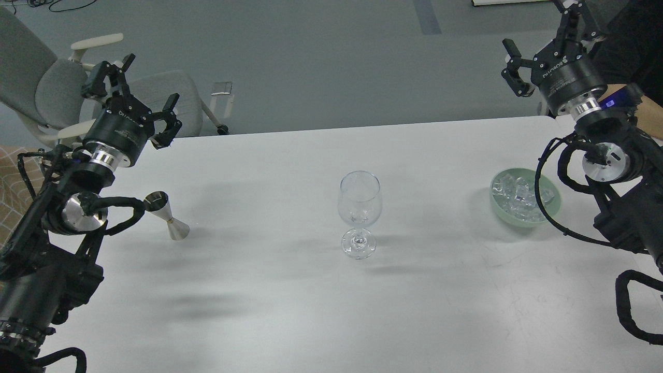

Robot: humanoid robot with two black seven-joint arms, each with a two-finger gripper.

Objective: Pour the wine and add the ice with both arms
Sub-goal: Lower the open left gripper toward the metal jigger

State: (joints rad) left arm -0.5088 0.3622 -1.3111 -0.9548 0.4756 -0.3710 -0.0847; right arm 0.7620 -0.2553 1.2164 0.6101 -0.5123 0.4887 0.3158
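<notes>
A clear stemmed glass [359, 213] stands upright at the middle of the white table [290, 300]. A steel jigger [167, 215] stands at the left; any wine in it cannot be seen. A pale green bowl [524, 219] at the right holds a heap of clear ice [517, 194]. My left gripper [135, 98] is open and empty, raised above the table's far left edge, behind the jigger. My right gripper [544, 39] is open and empty, raised past the far right corner, behind the bowl.
A grey office chair [62, 88] stands behind the table at the left. A person's dark sleeve and forearm [639, 77] sit at the far right by my right arm. My arms' black cables loop low over the table near the jigger and the bowl.
</notes>
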